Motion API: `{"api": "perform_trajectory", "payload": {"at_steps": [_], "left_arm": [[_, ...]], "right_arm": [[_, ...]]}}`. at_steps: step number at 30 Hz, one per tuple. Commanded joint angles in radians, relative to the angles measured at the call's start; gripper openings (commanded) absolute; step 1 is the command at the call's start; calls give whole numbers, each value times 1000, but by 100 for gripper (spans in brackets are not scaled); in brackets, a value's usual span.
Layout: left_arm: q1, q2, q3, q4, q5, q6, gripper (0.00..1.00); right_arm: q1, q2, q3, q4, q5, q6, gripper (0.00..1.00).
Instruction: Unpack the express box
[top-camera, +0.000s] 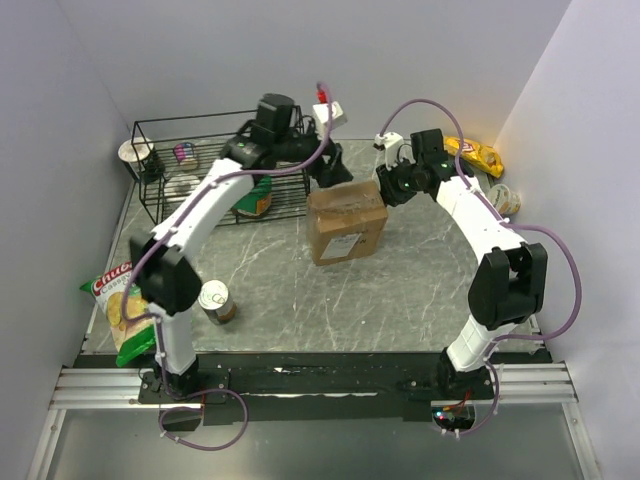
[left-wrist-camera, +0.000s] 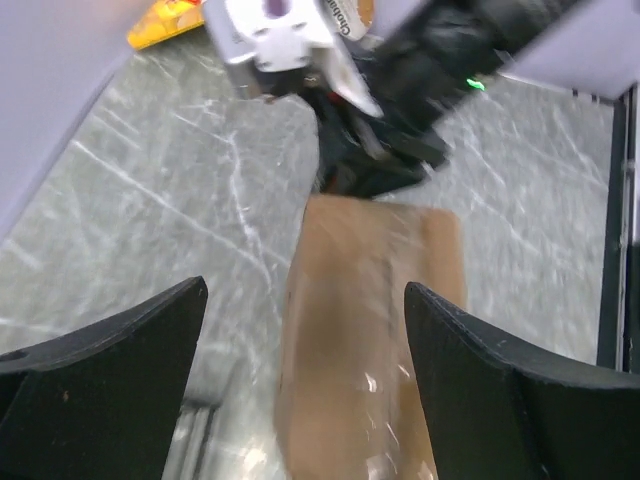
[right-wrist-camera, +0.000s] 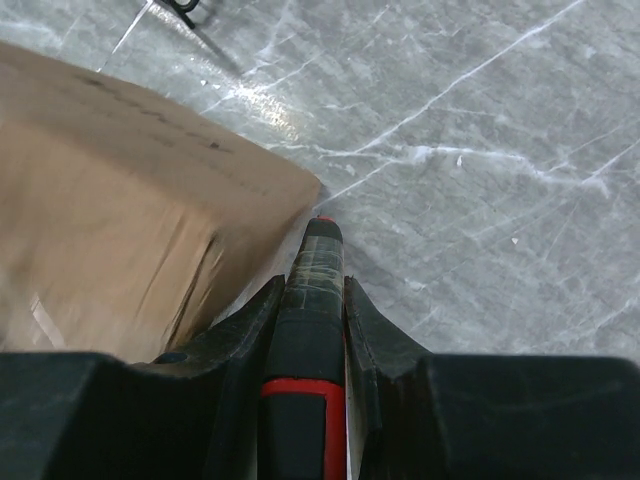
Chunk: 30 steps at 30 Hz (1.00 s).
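Top external view: the express box (top-camera: 347, 222) is sitting near the middle of the desk (top-camera: 420, 290), just to the right of the black wire basket (top-camera: 190, 170), while both arms are reaching in over its far edge. I am holding the left arm stretched long, its forearm riding above the basket and its wrist bending down so the left gripper (top-camera: 328, 170) is hovering at the box's far-left corner. The left wrist view is showing its jaws spread wide, with the blurred box lying below and ahead of them; I cannot tell whether they are touching it. From there the carton's long axis is running straight away from these jaws toward the right gripper (top-camera: 388, 187), so roughly crosswise on the desk.

The right arm is folding sharply at the elbow, forearm angling up and inward to the far-right corner. Its jaws are pressing together on a slim black tool (right-wrist-camera: 318, 250) with a red band, tip pointing forward, with the cardboard just to its left. I am judging the right arm the nearer one for opening: the box is lying to the left of the tool tip, so the stroke would be travelling leftward along that long axis while the left gripper steadies the carton.
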Motion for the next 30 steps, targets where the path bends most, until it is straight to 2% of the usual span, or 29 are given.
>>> {"api": "perform_trajectory", "payload": {"at_steps": [1,3,6,10,12,13,14,19,21,26,30], "left_arm": [[-13,96,21,166,-8,-204,86],[-13,110,-7,187,27,-215,86],[-13,124,-53,232,41,-306,86],[-11,154,-71,236,59,-326,84],[-5,159,-82,255,70,-365,83],[-3,160,-91,267,79,-380,83],[0,157,-110,276,89,-391,82],[3,151,-157,261,102,-400,80],[3,145,-179,250,107,-386,79],[4,139,-208,226,96,-353,76],[7,134,-222,217,83,-343,75]], "right_arm": [[-11,-25,38,34,19,19,0],[-16,-33,36,23,42,21,0],[-49,-59,70,0,62,50,0],[-132,-139,96,14,18,175,0],[-192,-221,64,100,-74,253,0],[-194,-255,3,155,-97,350,0],[-233,-324,-32,248,-109,390,0],[-229,-508,-268,521,-177,663,0],[-208,-547,-303,572,-169,697,0],[-204,-526,-318,546,-166,737,0],[-206,-519,-289,490,-186,665,0]]}}
